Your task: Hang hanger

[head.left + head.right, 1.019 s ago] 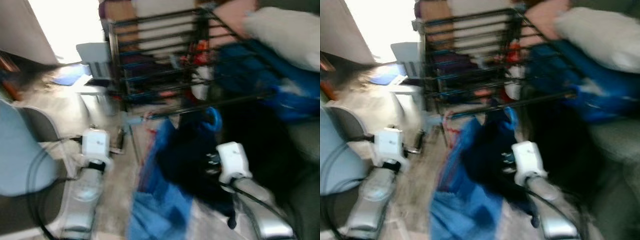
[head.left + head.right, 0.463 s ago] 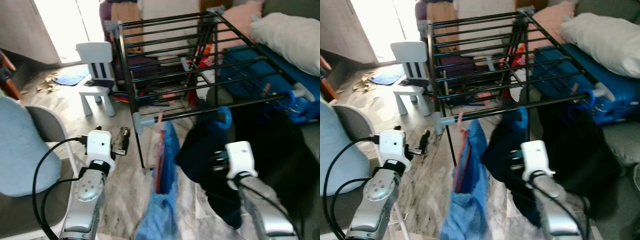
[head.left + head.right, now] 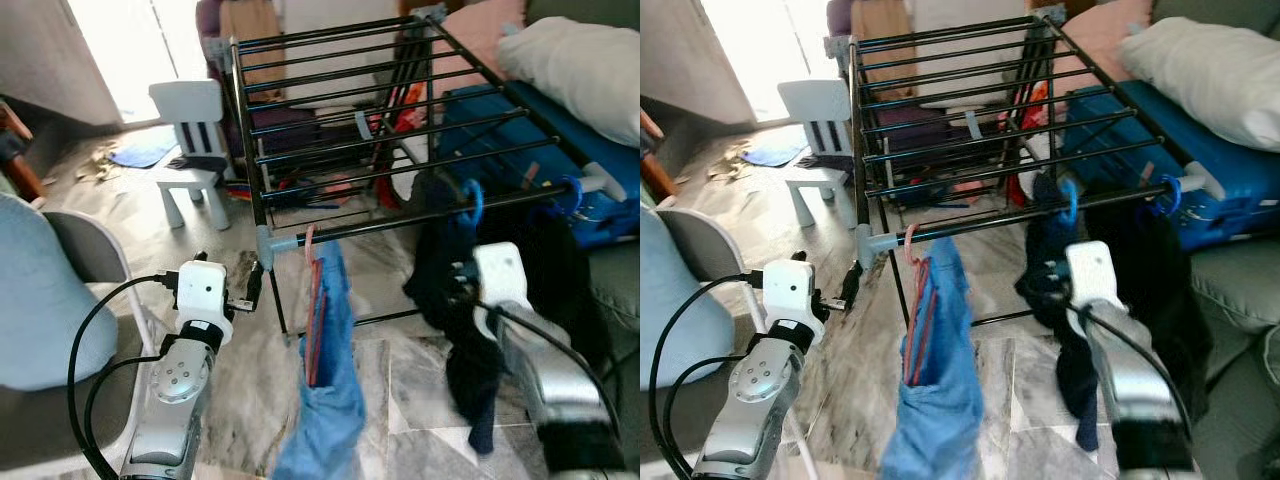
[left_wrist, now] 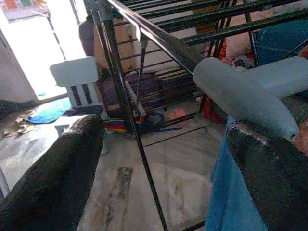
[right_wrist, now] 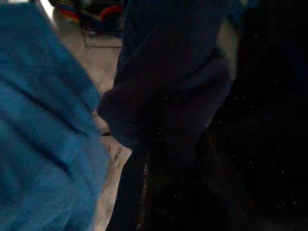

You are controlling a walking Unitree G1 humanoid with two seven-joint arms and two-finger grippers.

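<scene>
Three hangers hang on the rack's [image 3: 340,150] front rail: two blue hangers [image 3: 471,201] carrying dark garments [image 3: 450,300] near the right end, and a pink hanger [image 3: 310,245] with a blue garment [image 3: 325,400] near the left corner. The right end effector [image 3: 462,285] sits against a dark garment, whether gripping it I cannot tell, while the left end effector [image 3: 243,292], fingers [image 4: 53,187] spread and empty, points at the rail's left corner joint. Pulling back while snagged in cloth could, I judge, drag a blue hook off the rail.
</scene>
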